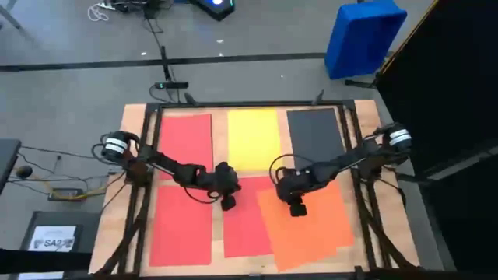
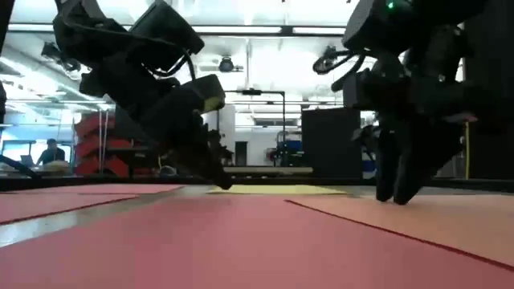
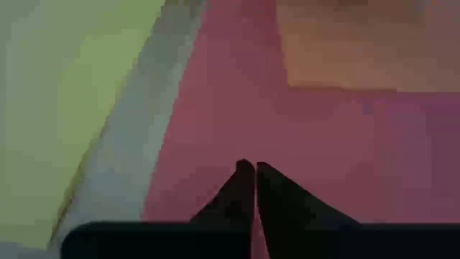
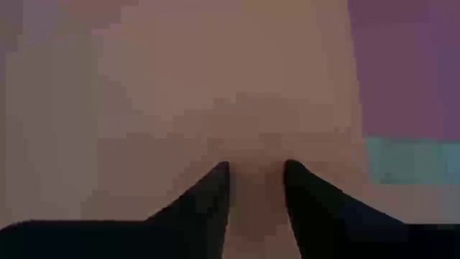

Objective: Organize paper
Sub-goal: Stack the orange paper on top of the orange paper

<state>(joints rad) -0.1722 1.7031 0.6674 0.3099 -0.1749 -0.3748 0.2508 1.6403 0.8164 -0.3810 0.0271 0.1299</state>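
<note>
Several sheets of paper lie flat on the table. Along the far side are a red sheet [image 1: 185, 144], a yellow one [image 1: 253, 140] and a dark grey one [image 1: 315, 136]. Along the near side are two red sheets [image 1: 180, 225] [image 1: 245, 225] and a skewed orange sheet [image 1: 307, 225]. My left gripper [image 1: 227, 204] [image 3: 250, 167] is shut, slanting down over the far end of the near middle red sheet [image 3: 287, 144]. My right gripper [image 1: 297, 208] [image 4: 255, 167] is open, pointing steeply down over the far part of the orange sheet [image 4: 215, 93]. My left gripper's shut tips [image 2: 225, 185] come slanting down to the red sheet's far end, close to its edge; whether they touch it I cannot tell. My right gripper's open tips [image 2: 393, 199] reach down to the orange sheet's surface with nothing between them; whether they touch I cannot tell.
A blue bin [image 1: 364, 35] stands on the floor beyond the far right corner. A dark box with a white label [image 1: 53, 233] sits off the near left. Dark frame rails [image 1: 146, 179] run along the table's sides. A person [image 2: 52, 152] sits far back in the room.
</note>
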